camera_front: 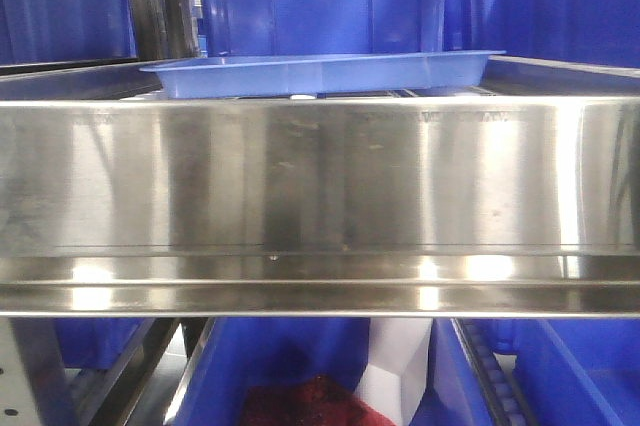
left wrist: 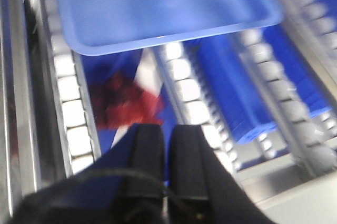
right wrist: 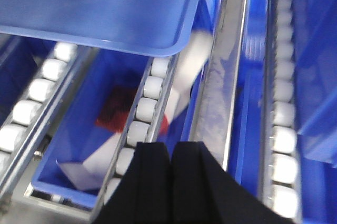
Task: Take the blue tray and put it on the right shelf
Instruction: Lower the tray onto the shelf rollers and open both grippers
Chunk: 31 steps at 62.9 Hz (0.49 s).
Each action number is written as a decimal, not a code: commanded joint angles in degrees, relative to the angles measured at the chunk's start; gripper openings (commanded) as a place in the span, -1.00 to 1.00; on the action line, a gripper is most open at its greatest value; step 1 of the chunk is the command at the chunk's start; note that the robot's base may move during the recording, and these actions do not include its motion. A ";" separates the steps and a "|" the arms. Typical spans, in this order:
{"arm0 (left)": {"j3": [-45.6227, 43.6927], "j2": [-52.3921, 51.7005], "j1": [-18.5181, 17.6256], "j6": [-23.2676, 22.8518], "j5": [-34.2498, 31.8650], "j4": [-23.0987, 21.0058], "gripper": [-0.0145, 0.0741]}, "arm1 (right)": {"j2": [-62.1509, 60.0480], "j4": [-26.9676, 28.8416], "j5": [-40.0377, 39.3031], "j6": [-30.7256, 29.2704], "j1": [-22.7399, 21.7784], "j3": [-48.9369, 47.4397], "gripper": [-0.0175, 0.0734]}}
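1. Front view: I see the blue tray [camera_front: 318, 72] sitting flat on the right shelf [camera_front: 320, 196], just behind its wide steel front lip, with deep dark-blue bins [camera_front: 320, 1] standing behind it. More blue bins show on the level below (one holds something red and something white).
2. Left wrist view: the left gripper [left wrist: 167, 150] has its jaws pressed together with nothing between them. It sits short of the tray's near rim [left wrist: 158, 3], apart from it. The tray rests on white roller tracks [left wrist: 184, 84]. The picture is blurred.
3. Right wrist view: the right gripper [right wrist: 169, 158] likewise has its jaws closed and empty, below a tray corner [right wrist: 105, 3], not touching it. A roller track [right wrist: 145, 105] runs under that corner.
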 commanded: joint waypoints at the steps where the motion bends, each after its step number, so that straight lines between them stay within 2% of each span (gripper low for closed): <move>1: 3.65 -6.39 -0.69 0.18 -6.89 0.38 -0.77 | -6.44 -1.28 -7.05 -2.64 -0.27 3.67 -0.49; 6: 9.66 -11.75 -0.69 0.60 -11.10 0.78 -0.77 | -12.29 -1.28 -9.67 -4.46 -0.27 8.72 -0.49; 17: 23.25 -24.71 -0.69 5.81 -22.57 0.78 -0.77 | -25.51 -1.28 -16.38 -7.88 -0.27 20.35 -0.49; 26: 32.10 -32.92 -0.69 8.15 -28.02 0.88 -0.78 | -34.33 -1.32 -23.40 -9.42 -0.27 29.19 -0.49; 31: 35.23 -36.15 -0.69 11.20 -30.23 0.88 -0.78 | -38.05 -1.32 -27.31 -9.42 -0.27 32.84 -0.49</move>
